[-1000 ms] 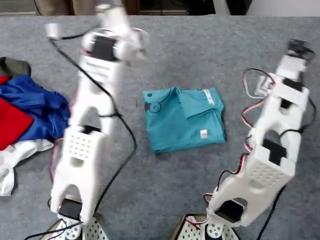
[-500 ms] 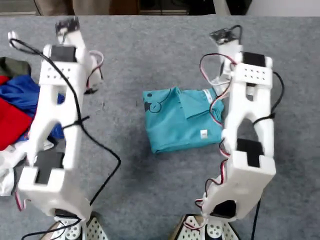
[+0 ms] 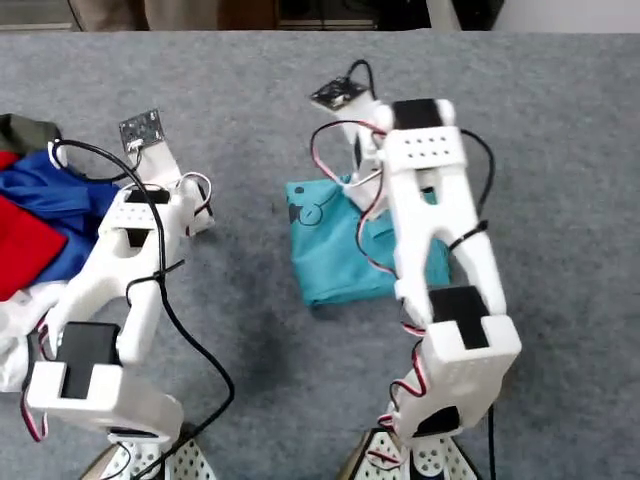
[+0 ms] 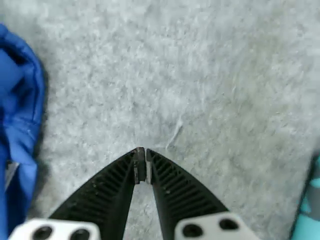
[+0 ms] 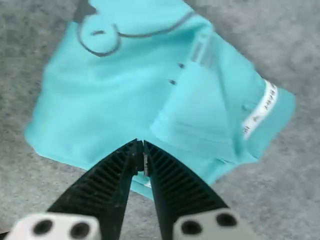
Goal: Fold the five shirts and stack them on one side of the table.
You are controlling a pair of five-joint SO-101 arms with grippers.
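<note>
The grey felt-covered bench carries everything. Two white arms rise from its near edge. The right arm stretches over the middle of the bench, and the left arm leans toward the left side.

Against the left edge lies a loose heap of unfolded shirts. The blue shirt is on top toward the centre, with the red shirt just beside it. The white shirt is at the near end and a dark green one at the far end.

Near the middle lies the teal shirt — folded into a rough rectangle, collar side up. It sits well apart from the heap and is partly covered in the high view by the right arm.

The right end effector sits over the teal shirt, just by one folded edge, its black ribbed jaws clenched tip to tip with nothing between them. Whether the tips touch the cloth cannot be told.

The left end effector is over bare felt between the heap and the folded shirt, nearer the blue cloth. It too is clenched — tips meeting, gripping nothing.
</note>
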